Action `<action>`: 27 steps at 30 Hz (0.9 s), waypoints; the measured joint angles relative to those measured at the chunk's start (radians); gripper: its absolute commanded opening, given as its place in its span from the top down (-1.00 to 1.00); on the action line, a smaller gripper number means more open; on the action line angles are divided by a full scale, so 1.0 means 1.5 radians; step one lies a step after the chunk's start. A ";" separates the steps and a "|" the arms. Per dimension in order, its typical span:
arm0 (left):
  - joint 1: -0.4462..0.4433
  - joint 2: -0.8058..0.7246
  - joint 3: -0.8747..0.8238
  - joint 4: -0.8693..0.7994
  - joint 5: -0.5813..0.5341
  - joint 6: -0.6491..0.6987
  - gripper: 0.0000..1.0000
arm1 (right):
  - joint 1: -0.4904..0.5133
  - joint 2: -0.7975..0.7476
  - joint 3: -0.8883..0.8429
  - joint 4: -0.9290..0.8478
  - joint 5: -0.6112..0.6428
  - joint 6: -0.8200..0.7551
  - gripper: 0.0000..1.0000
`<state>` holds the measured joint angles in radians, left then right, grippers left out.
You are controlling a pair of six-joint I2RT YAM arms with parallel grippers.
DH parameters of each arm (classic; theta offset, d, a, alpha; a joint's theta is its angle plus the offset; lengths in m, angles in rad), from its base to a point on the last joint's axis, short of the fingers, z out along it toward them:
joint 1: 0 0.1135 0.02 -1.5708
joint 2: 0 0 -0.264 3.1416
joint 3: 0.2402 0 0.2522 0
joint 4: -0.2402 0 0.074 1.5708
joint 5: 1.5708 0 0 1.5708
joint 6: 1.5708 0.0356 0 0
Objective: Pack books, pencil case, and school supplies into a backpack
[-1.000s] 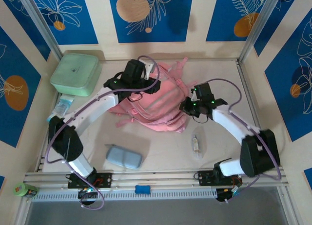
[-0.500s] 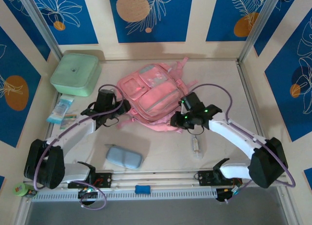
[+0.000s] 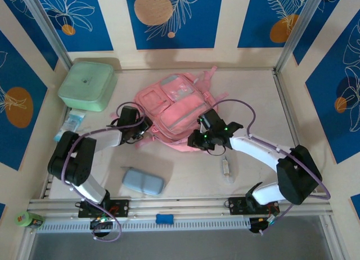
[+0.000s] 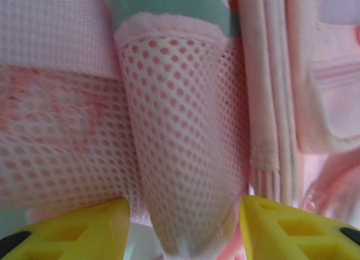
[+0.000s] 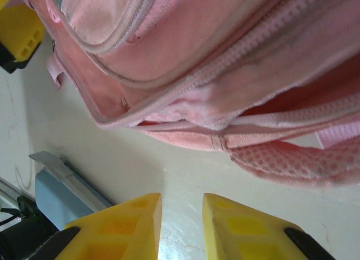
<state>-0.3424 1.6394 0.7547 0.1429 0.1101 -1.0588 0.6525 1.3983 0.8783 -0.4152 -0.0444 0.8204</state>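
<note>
Cream tabletop (image 3: 253,102) holds pink backpack (image 3: 174,111), front pockets up, grey-trimmed.

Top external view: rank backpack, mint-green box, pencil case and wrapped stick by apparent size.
1. backpack
2. mint-green box
3. pencil case
4. wrapped stick
All lie on the table, so nearness doesn't skew this.

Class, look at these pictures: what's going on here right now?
Two robot arms are working at a pink backpack lying on the table. The left gripper has its fingers either side of a mesh part of the backpack; whether it pinches it is unclear. The right gripper, slightly open and empty, hovers over the table at the backpack's near edge. The pencil case and the wrapped stick lie on the table, not yet packed.
</note>
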 measured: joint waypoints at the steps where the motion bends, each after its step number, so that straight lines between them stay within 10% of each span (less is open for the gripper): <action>1: 0.000 0.011 0.002 0.010 0.001 -0.008 0.14 | -0.002 0.005 0.000 0.005 -0.001 0.002 0.47; 11: -0.009 0.043 0.012 0.085 0.004 -0.051 0.99 | -0.066 0.073 0.010 0.037 -0.018 -0.011 0.44; 27: -0.137 -0.088 -0.025 0.054 -0.080 -0.148 1.00 | -0.186 0.139 0.153 -0.017 0.048 -0.152 0.10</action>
<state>-0.5476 1.5074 0.7166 0.2234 -0.0101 -1.2804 0.3729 1.6066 1.1076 -0.4408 0.0273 0.5926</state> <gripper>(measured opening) 0.056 0.442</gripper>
